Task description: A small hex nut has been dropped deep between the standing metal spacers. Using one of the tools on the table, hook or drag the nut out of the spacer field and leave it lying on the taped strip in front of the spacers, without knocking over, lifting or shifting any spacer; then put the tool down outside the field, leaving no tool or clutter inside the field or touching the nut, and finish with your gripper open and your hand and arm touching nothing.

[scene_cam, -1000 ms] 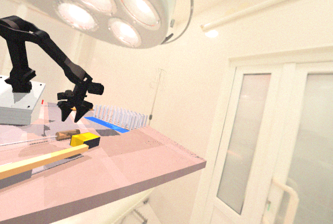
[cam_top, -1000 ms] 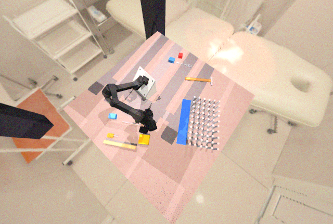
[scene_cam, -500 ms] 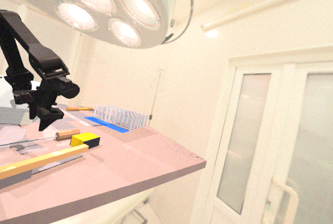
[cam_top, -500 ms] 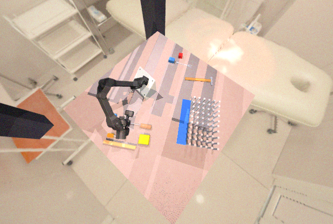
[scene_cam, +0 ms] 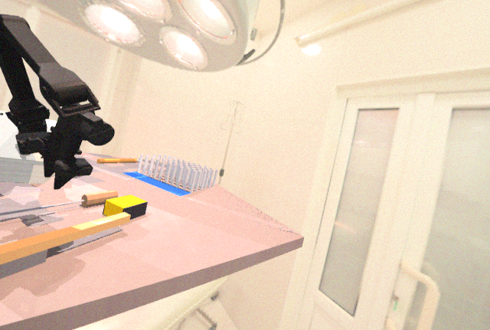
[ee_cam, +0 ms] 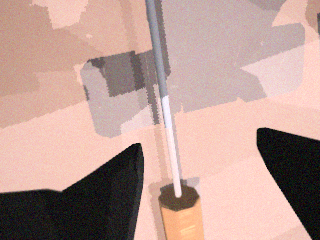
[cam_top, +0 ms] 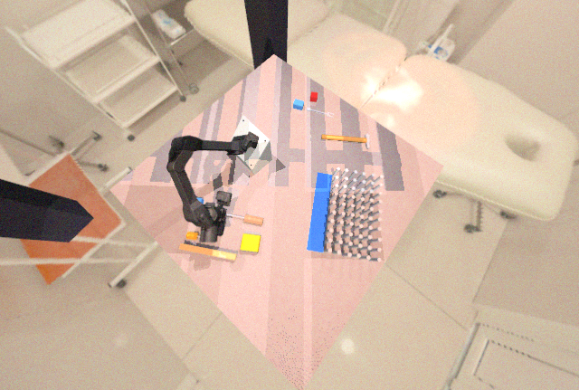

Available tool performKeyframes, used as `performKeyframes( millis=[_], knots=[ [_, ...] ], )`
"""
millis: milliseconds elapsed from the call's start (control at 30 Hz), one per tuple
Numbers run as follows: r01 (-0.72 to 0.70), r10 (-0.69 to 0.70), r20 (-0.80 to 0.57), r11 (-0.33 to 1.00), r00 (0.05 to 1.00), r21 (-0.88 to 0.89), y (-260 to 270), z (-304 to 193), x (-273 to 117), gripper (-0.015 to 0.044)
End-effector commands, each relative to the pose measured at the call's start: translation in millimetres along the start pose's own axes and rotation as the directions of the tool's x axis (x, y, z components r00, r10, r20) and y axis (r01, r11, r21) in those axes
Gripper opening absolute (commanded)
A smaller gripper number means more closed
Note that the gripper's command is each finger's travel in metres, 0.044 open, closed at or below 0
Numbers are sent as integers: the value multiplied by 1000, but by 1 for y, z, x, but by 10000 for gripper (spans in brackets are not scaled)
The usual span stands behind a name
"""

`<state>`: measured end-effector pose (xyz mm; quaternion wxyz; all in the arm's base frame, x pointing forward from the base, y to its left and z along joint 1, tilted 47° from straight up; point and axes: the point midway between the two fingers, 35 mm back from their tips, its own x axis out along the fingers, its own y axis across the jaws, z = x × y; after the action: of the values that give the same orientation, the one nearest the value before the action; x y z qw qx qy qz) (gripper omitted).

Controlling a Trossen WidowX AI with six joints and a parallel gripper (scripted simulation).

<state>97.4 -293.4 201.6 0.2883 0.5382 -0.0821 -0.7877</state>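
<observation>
My gripper is open and empty, low over the wooden-handled tool. In the wrist view the tool's thin metal rod runs up between the fingertips, nearer the left one, touching neither. In the top view the hand hides the rod's far part. The spacers stand upright in rows behind the blue taped strip, well away from the hand. A hammer-shaped tool lies near the field. The nut cannot be made out.
A yellow block and a long orange bar are close to the hand. A small orange object lies beside it. A blue block, a red block and a thin light tool are at the back.
</observation>
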Motion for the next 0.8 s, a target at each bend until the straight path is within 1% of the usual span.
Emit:
performKeyframes(
  millis=[0, 767],
  knots=[
    [1, -1, -4, 1000, 1000, -5, 0, 0, 0, 280],
    [1, -1, -3, 1000, 1000, -5, 9, -2, 32, 280]
  ],
)
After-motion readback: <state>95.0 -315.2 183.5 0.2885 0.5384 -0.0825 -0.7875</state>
